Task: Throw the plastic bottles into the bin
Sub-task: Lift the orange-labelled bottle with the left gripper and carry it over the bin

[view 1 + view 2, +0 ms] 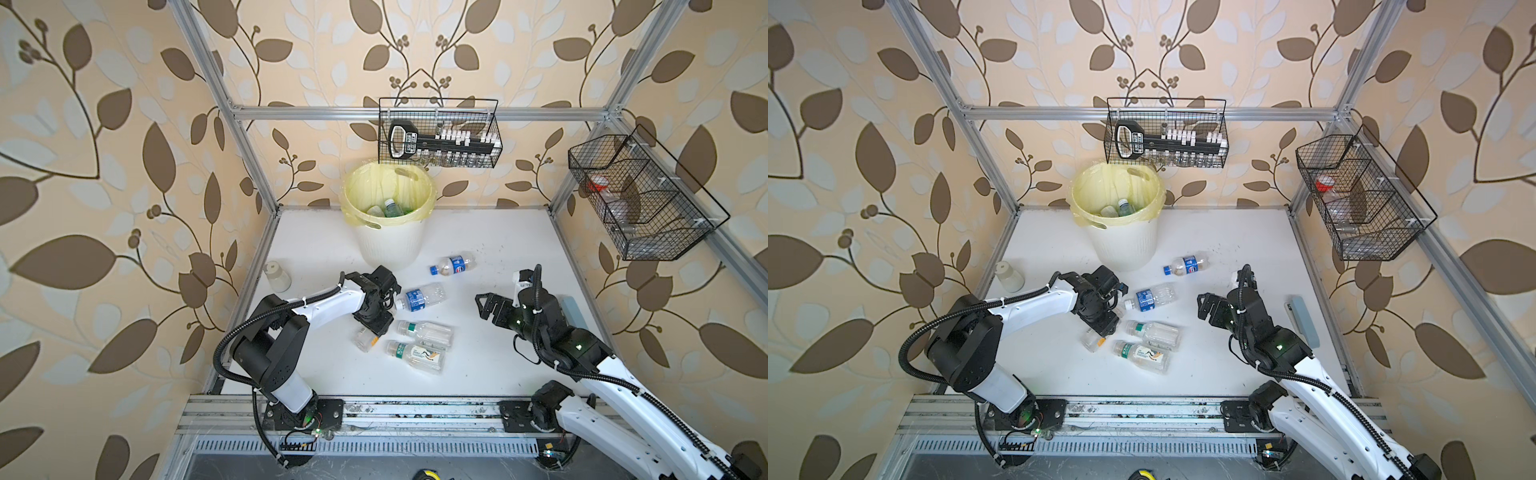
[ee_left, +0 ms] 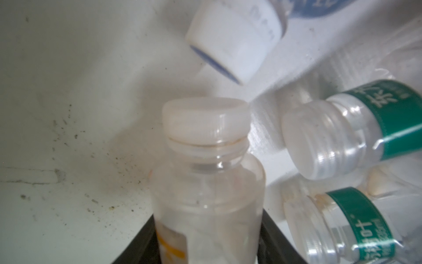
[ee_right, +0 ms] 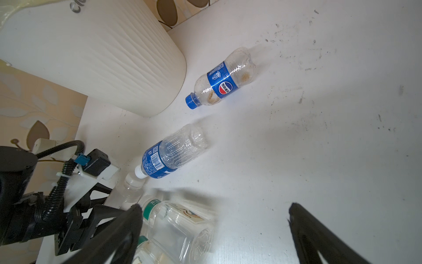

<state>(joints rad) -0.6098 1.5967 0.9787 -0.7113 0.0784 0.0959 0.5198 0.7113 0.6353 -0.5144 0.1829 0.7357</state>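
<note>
Five bottles (image 1: 453,264) lay on the desk (image 1: 478,365) before the bin (image 1: 390,249), which held a few more. The left gripper (image 1: 371,328) pinched the small bottle (image 2: 207,194) by its sides, probably ready to lift it; the right gripper (image 3: 214,206) hung wide and empty, well apart, leaving it room.

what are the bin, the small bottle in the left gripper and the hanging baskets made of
Bin: apparently moulded plastic, matte cream, ribbed wall.
Small bottle in the left gripper: thin clear plastic, glossy and slightly cloudy; its inside shows through.
Hanging baskets: probably coated metal wire, black, thin open mesh.
</note>
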